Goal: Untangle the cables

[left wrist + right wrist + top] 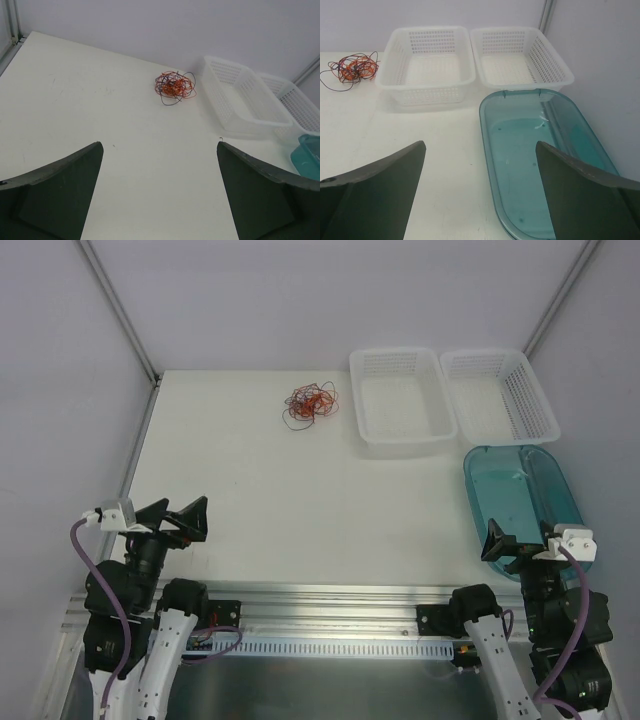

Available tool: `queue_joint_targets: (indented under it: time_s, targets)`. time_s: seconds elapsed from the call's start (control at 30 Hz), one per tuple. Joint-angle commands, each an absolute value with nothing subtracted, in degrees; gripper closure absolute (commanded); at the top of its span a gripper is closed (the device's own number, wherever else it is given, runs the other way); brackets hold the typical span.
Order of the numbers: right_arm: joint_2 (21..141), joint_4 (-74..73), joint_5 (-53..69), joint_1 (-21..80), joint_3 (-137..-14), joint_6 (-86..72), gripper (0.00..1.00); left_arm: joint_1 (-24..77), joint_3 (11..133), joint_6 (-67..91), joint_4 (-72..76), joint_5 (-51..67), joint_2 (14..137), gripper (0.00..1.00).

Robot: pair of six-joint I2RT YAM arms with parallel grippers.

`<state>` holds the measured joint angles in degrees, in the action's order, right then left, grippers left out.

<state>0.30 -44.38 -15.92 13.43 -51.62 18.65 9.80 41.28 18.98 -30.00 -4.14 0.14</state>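
Cables (pixel 310 405) sat in one red-orange and dark tangle at upper centre of the overhead frame, near the far edge of the tabletop (pixel 300 510), just left of a white basket (pixel 362 400). Left tool (pixel 173 520) at lower left and right tool (pixel 520 543) at lower right were both spread wide, pinching nothing, with a wide stretch of tabletop between them and the tangle. A second white basket (pixel 545 405) and a teal tray (pixel 472 495) lined the right edge.

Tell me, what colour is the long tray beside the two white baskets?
The tray is see-through teal; the right wrist view shows it best.
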Motion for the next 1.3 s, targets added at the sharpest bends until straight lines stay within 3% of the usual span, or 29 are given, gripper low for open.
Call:
queue_joint_targets:
  time_s: [0.0,0.27,0.43,0.77,0.97,1.27]
  targets:
    - [-10.63,-42.71,-15.03,13.71,-51.85,18.46,0.03,10.11,41.13,20.3,-29.09,-3.08,-6.33,0.01]
    - [-10.2,-43.07,-11.69,13.71,-48.96,14.68,0.03,10.11,39.03,23.02,-29.09,-0.26,-2.64,0.01]
    - [-4.5,-44.99,-7.31,13.71,-47.64,10.29,0.03,10.11,38.23,26.18,-28.56,4.82,7.45,0.01]
    - [8.26,-44.3,-1.59,13.8,-46.5,5.46,0.03,10.11,42.36,33.57,-24.62,11.23,41.78,0.01]
    - [13.09,-44.12,3.51,13.62,-45.44,2.9,0.03,10.72,47.1,38.75,-9.86,13.98,61.39,0.01]
    - [12.92,-42.45,8.08,13.71,-43.16,0.09,0.03,12.83,73.27,45.44,-3.6,8.7,99.6,0.01]
